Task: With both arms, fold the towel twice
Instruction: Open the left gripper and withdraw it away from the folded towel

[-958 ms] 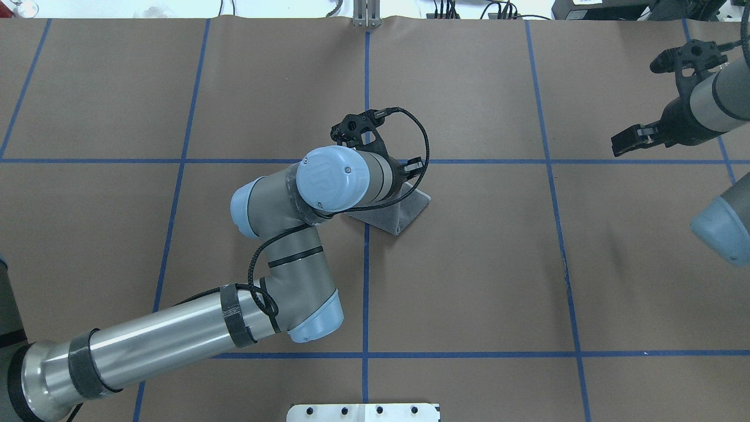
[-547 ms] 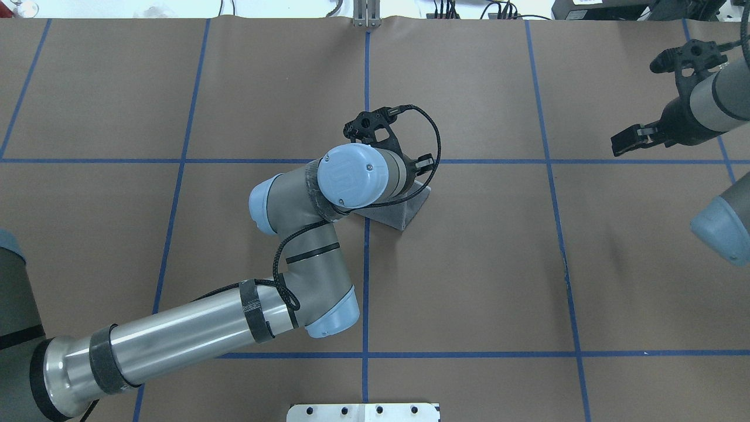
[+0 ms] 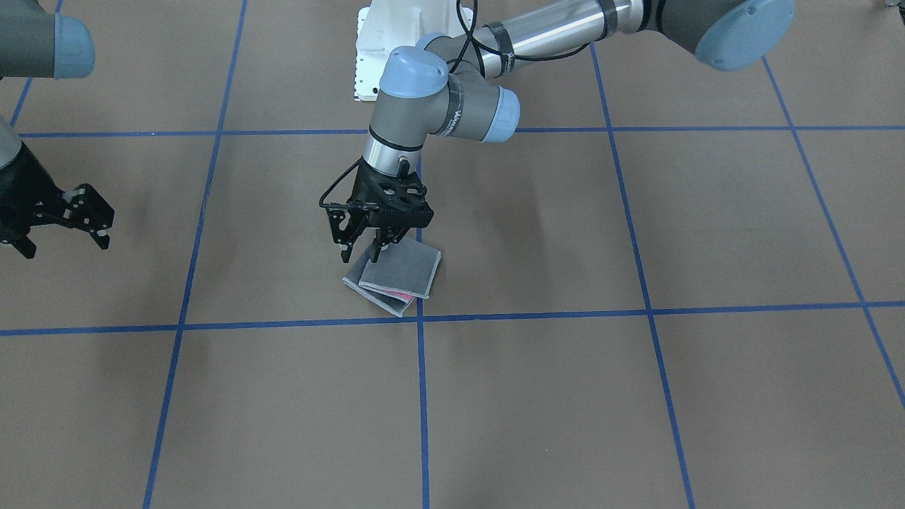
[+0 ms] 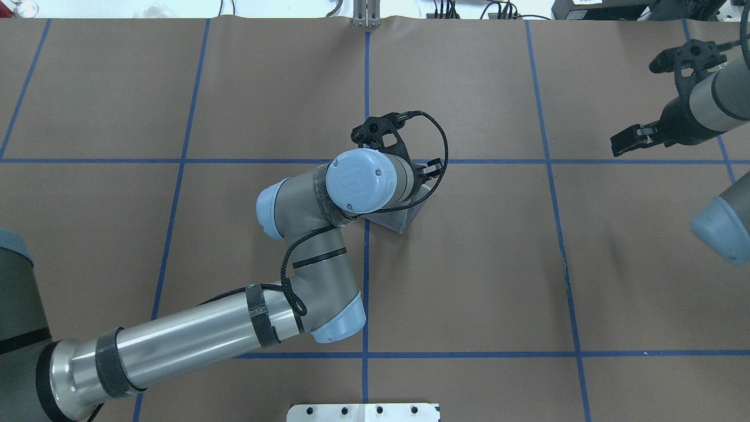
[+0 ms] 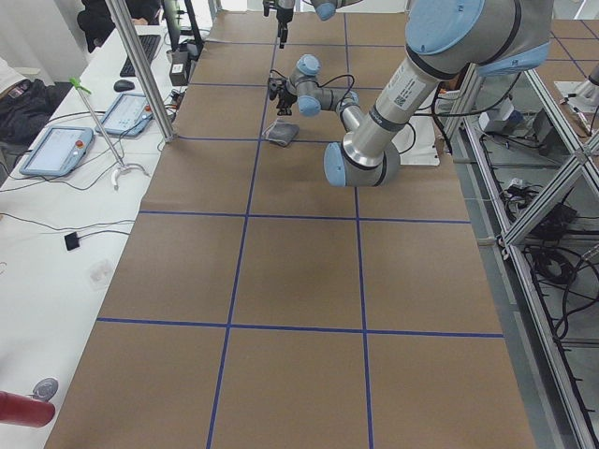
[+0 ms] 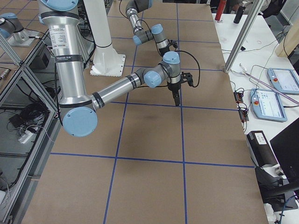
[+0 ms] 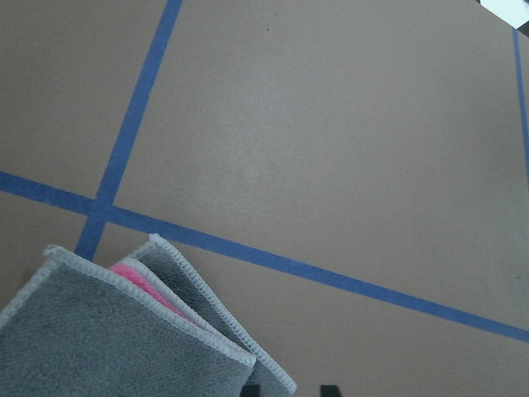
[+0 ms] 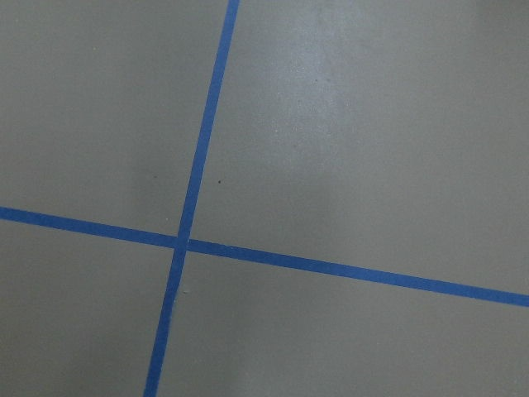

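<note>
Hovering just above the towel (image 3: 399, 272) with the left fingers (image 3: 380, 246) parted and gripping nothing, judging by the front view and the left wrist view. Seeing the cloth directly under these fingers and a little beyond them, lying flat on the table (image 3: 565, 396) as a small thick packet, with grey faces outside, a pink strip peeking between the layers and slightly mismatched edges. Looking, by the stacked layers, already folded twice. Probably handling as light, soft and limp, with a rough terry face: not slippery, not fragile, but sagging and opening if lifted by one layer only. Taking hold best at a stitched corner, pinching all layers together, or pressing on top for squaring the packet. Holding the right fingers (image 3: 97, 209) well apart from the towel, far aside of the left fingers, also parted and empty.
</note>
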